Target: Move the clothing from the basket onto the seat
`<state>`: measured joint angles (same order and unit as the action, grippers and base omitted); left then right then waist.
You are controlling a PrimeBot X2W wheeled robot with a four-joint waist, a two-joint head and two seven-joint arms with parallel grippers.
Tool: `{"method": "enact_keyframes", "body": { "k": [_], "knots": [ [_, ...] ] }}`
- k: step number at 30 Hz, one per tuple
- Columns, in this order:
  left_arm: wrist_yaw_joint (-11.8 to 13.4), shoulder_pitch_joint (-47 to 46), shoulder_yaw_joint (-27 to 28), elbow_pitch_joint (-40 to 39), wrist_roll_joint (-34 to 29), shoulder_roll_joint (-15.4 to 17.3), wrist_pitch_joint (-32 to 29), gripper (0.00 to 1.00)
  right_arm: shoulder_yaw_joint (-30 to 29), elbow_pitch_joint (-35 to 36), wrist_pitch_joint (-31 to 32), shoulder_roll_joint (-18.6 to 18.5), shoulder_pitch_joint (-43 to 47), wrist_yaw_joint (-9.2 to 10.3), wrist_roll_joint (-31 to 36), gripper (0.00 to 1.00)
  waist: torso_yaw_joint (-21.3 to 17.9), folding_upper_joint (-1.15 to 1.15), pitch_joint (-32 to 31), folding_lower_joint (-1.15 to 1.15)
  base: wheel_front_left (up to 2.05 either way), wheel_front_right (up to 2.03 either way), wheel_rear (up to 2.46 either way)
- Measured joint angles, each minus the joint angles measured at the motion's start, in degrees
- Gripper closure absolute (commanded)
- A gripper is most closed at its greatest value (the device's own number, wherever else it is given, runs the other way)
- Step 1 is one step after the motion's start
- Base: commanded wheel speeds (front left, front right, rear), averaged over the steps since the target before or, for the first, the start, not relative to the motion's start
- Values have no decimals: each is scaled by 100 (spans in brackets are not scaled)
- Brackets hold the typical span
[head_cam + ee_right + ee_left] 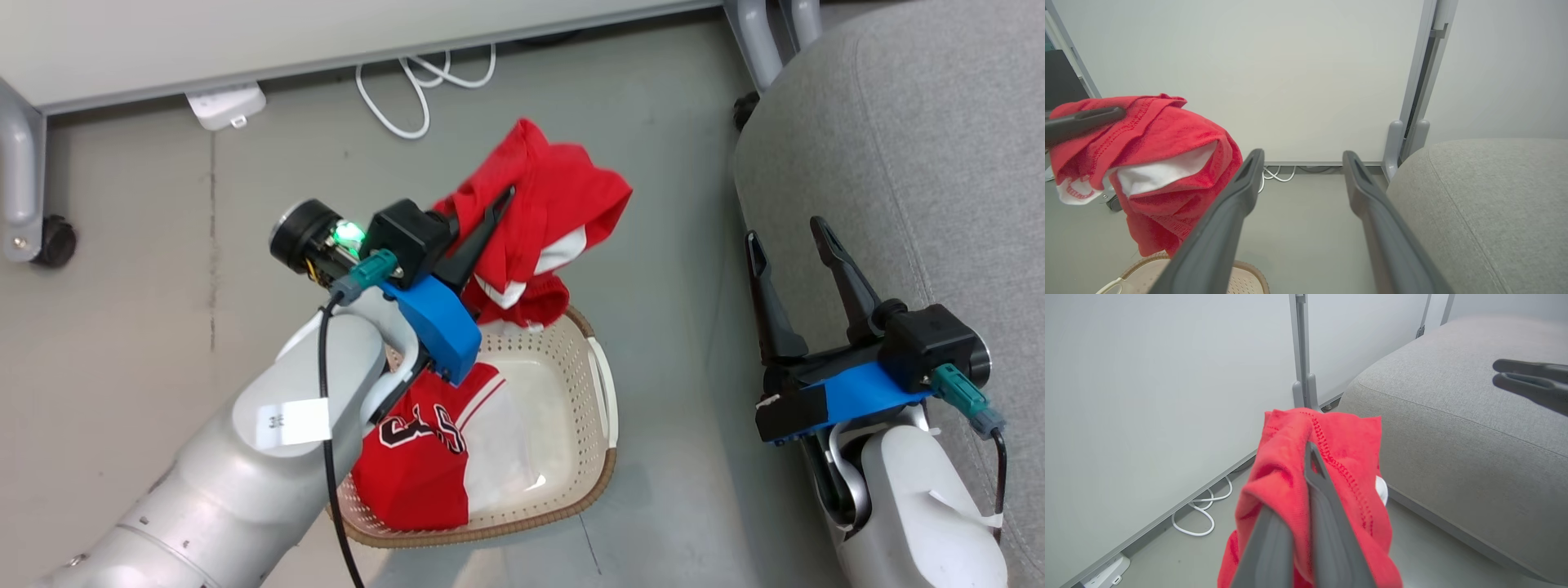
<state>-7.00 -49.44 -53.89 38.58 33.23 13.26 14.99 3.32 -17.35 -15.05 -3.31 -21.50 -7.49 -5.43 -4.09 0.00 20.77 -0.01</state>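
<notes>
Where the grey floor [122, 327] runs down the left of the head view, a black caster [55, 241] sits under a pale panel's leg. A white power strip [224, 104] lies at the panel's foot, and a looped white cable [416, 90] trails just to its right.

A pale forearm comes up from the lower left and crosses the near-left part of the basket [600, 474]. At its end the left tool [494, 214] is pressed together, pinching a fold of a red jersey [555, 204]. That jersey hangs bunched in the air above the basket's far rim, with white trim showing on its underside. Whether its lowest fold touches the rim I cannot tell. In the left wrist view the red cloth wraps around both dark fingers.

The basket stands on the floor between the forearm and the seat [922, 147]. A second jersey [416, 465], red with black-and-white numerals, lies crumpled in the basket's left half, partly under the forearm. The right half shows part of the smooth bottom beside some white cloth.

Further right, the large grey seat rises beside the basket. The right tool [785, 234] hovers at the seat's left edge with its two fingers spread wide, gripping nothing and pointing toward the panel.
</notes>
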Motion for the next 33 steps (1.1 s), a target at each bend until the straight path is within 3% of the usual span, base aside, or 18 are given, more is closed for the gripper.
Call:
{"method": "enact_keyframes", "body": {
  "k": [11, 33],
  "knots": [
    [22, 63, 667, -712, -495, -27, 0, 100, 2, -112, 0, -4, 233, 0, -20, 0, 90, 0, -589, 0, 0, 0, 0],
    [-11, 293, 740, -833, -560, -191, 0, 100, 27, -175, 0, 8, 716, 0, -42, 0, 319, 0, -1507, 0, 0, 0, 0]
  ]
}}
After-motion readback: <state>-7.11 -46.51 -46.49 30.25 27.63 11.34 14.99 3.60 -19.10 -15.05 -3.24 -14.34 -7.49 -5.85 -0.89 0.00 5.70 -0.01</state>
